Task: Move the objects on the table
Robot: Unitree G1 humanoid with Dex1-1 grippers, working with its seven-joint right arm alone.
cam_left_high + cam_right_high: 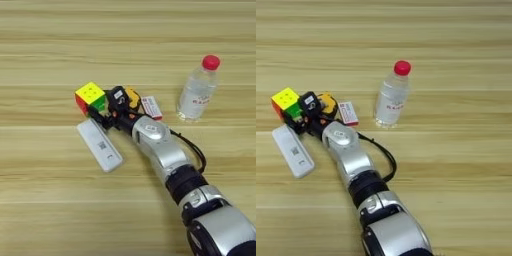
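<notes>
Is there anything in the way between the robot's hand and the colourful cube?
Nothing visible. The right gripper sits right beside the puzzle cube, with no item between them. The tape measure lies mostly behind the gripper, and the white device is just below.

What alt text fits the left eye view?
The robot's silver right arm reaches its tool among a puzzle cube, white device, tape measure and red-white box on a wooden table; a red-capped bottle stands apart.

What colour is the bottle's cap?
Red. The cap on the bottle shows best in the left eye view.
</notes>
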